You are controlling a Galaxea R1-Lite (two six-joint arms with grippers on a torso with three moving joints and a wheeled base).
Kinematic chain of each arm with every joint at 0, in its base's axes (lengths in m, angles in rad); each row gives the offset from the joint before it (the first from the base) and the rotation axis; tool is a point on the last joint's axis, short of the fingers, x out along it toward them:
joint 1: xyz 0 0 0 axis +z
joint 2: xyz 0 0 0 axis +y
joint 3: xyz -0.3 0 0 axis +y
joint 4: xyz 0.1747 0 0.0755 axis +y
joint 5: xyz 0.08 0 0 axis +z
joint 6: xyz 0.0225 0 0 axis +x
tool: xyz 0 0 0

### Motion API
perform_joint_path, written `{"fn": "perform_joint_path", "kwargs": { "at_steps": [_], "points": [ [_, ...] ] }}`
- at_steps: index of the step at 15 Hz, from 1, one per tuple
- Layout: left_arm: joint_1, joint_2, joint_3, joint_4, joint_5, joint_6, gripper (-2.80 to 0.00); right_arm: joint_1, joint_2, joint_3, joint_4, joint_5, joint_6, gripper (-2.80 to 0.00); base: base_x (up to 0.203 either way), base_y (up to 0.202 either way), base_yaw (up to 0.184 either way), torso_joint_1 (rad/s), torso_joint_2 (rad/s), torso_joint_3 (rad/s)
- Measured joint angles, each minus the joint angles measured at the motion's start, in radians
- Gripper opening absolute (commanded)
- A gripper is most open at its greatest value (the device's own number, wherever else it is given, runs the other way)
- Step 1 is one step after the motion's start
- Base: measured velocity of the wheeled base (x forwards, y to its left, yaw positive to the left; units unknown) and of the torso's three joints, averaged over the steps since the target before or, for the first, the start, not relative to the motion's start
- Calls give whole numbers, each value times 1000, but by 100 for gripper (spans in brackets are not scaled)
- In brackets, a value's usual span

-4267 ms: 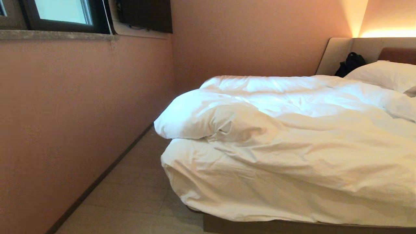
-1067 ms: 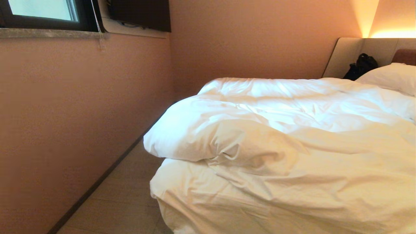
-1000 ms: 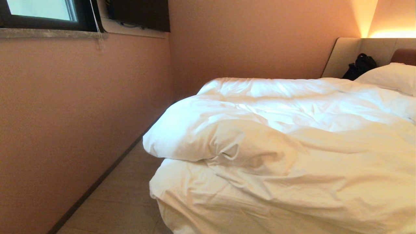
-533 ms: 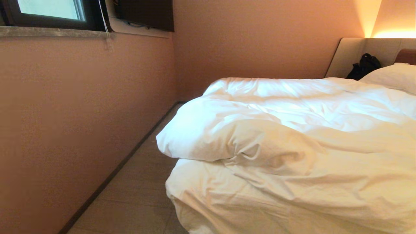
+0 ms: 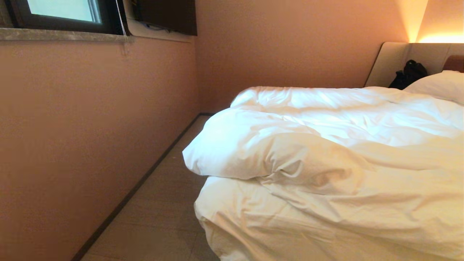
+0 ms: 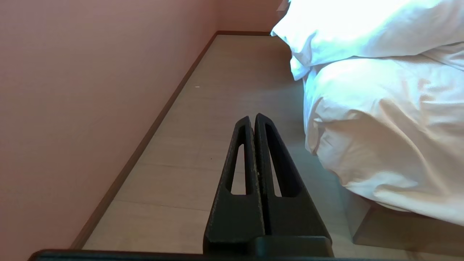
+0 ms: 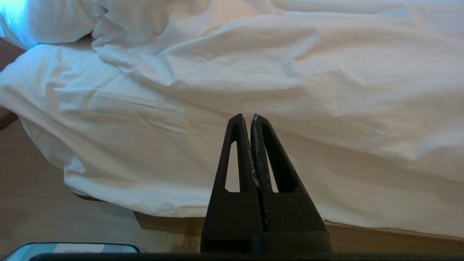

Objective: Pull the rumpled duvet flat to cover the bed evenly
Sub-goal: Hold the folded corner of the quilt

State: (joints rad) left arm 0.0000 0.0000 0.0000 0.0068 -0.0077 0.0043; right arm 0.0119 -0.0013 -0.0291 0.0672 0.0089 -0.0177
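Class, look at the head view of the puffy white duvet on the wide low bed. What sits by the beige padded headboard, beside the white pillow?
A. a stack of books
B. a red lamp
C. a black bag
C: a black bag rests against the beige padded headboard next to the white pillow.

Only the head view has shifted; the things themselves lie as they did. Over the last few seconds the camera first drew nearer to the bed, so its wooden base dropped out of the bottom of the picture. In the last second it swung, carrying the duvet toward the right. More floor now shows between the wall and the duvet's folded corner, and the pillow sits closer to the right edge.
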Motion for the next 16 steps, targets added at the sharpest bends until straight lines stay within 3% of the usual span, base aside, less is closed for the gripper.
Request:
{"fn": "perform_joint_path", "kwargs": {
  "at_steps": [16],
  "points": [
    [0, 0, 0, 0, 0, 3, -280, 0, 0, 0, -1, 1, 1, -280, 0, 0, 0, 0, 0, 0]
  ]
}}
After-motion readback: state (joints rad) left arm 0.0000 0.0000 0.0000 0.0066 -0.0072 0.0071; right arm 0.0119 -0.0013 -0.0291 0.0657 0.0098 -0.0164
